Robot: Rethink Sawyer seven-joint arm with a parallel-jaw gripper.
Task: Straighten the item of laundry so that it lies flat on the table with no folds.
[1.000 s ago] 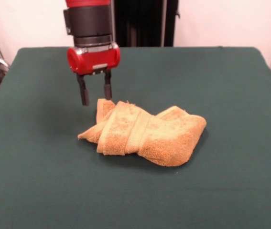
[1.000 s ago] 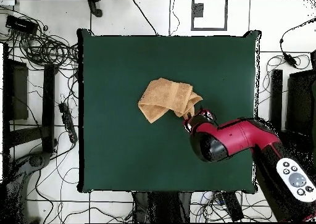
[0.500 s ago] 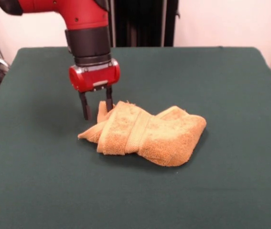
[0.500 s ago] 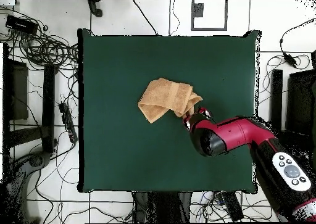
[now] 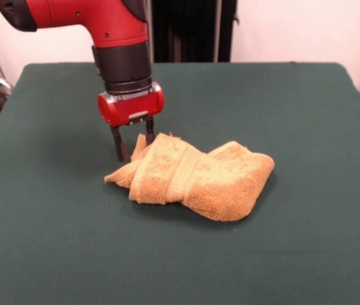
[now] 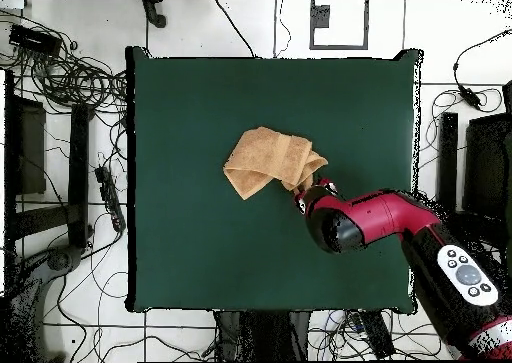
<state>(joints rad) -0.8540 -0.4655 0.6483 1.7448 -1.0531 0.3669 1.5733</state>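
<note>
While the towel (image 5: 195,181) lies bunched at about the middle of the front frame, the gripper (image 5: 133,141) stands over its upper left end. Two dark fingers (image 5: 120,145) point straight down from the red wrist, parted by a moderate gap. One finger drops to the green counter (image 5: 294,114) just left of the cloth, and the other sits at the raised corner of fabric that pokes up behind the main bundle. That corner appears to sit in the gap, but whether the fingers press on it cannot be told; nothing is lifted.

The orange-tan cloth is folded over itself into a rough wedge, with a flat woven band wrapping diagonally across its middle and a thick rounded fold at its lower right. A thin flap tapers toward the left, lying on the counter.

From overhead, the towel (image 6: 270,161) sits slightly above the centre of the counter (image 6: 200,259), well clear of every edge. The red arm (image 6: 385,219) reaches in from the lower right of the frame, its end covering the gripper beside the towel's right-hand tip.
</note>
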